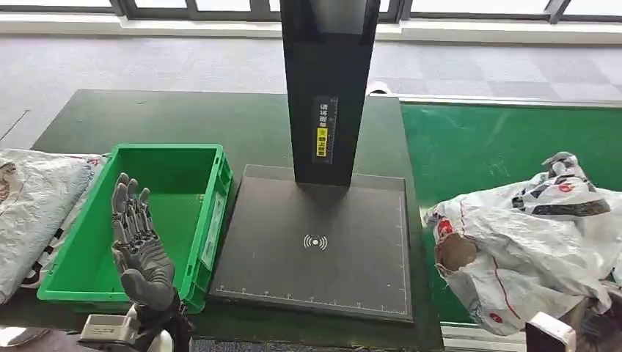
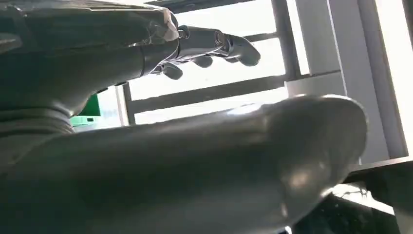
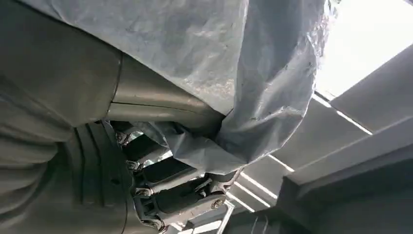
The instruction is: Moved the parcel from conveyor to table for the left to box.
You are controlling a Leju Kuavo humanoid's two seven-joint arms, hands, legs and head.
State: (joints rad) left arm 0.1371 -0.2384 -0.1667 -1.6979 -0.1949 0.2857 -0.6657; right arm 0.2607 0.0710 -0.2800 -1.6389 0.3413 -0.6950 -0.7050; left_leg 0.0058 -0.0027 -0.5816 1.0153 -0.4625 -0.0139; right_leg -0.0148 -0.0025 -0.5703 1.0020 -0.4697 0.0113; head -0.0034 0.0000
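The parcel (image 1: 528, 235), a crumpled white plastic bag with red and black print, lay on the green conveyor (image 1: 469, 147), just to the right of the black scanner plate (image 1: 315, 249). It had not yet reached the plate or the worktop (image 1: 147, 117). The right wrist view showed the right hand (image 3: 165, 180) close against the bag's pale film, with folds of plastic caught between its dark fingers (image 3: 180, 200) and the thumb, so it appeared to be grasping the parcel. By that reading the pick was made and the carry across to the plate was still to do.

The left hand (image 1: 139, 242) hovered above the near end of the green crate (image 1: 213, 213), left of the plate, upright, its fingers released and spread, holding nothing. The crate looked empty, so the boxing step had not begun.

A grey woven sack (image 1: 37, 205) lay left of the crate. The worktop was dark green, and a black post (image 1: 330, 81) rose from the back of the plate. Beyond it lay grey carpet and a row of windows.
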